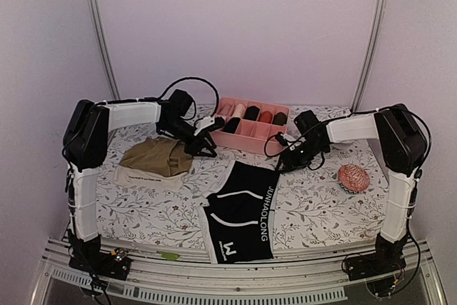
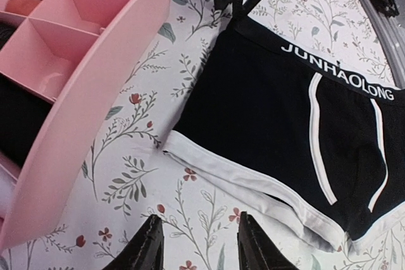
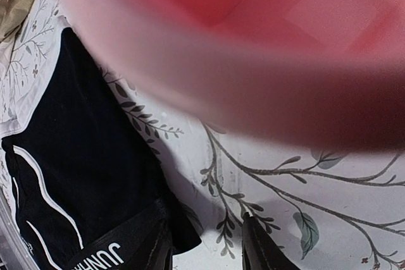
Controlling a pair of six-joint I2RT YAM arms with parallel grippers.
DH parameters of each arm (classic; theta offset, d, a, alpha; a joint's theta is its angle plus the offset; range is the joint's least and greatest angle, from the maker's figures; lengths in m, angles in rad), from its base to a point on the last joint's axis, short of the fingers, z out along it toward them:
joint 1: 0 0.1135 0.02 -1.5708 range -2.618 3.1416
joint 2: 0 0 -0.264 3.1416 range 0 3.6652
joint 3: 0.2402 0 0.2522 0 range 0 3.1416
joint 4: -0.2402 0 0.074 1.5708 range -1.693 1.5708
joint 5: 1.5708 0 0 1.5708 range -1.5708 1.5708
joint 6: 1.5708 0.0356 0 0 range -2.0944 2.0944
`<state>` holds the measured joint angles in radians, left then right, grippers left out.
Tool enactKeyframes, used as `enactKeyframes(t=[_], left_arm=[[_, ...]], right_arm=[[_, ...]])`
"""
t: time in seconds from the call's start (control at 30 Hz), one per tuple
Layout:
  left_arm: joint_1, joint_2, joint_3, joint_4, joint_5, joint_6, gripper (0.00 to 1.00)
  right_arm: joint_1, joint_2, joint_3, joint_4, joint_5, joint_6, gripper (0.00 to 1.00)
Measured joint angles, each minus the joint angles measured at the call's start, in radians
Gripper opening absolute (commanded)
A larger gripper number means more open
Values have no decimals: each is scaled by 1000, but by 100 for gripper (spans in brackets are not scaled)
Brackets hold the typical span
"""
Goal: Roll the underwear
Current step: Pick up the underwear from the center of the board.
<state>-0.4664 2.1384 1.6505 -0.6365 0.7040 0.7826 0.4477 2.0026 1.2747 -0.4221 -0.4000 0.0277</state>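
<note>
Black briefs [image 1: 239, 212] with white trim and a "JUNHAOLONG" waistband lie flat in the middle of the floral cloth; they also show in the left wrist view [image 2: 285, 112] and the right wrist view [image 3: 76, 175]. Olive-brown briefs [image 1: 153, 156] with a cream waistband lie crumpled at the left. My left gripper [image 1: 203, 149] is open and empty, hovering just off the black briefs' white leg hem [image 2: 253, 184]. My right gripper [image 1: 282, 164] is open and empty, low at the waistband's far corner [image 3: 183, 238], beside the pink box.
A pink divided box [image 1: 253, 132] with several rolled garments stands at the back centre, close to both grippers; its wall [image 2: 95, 93] fills the left wrist view's left side. A red-and-white patterned ball [image 1: 353, 177] sits at the right. Table's metal rail [image 1: 235, 287] runs along the front.
</note>
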Motion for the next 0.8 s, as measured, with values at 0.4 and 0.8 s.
enactKeyframes(t=[0.4, 0.8], left_arm=[[-69, 203, 213, 12, -64, 37, 38], [-131, 290, 296, 7, -141, 67, 30]], right_arm=[[-10, 32, 17, 3, -65, -67, 5], [-10, 50, 47, -5, -54, -74, 0]])
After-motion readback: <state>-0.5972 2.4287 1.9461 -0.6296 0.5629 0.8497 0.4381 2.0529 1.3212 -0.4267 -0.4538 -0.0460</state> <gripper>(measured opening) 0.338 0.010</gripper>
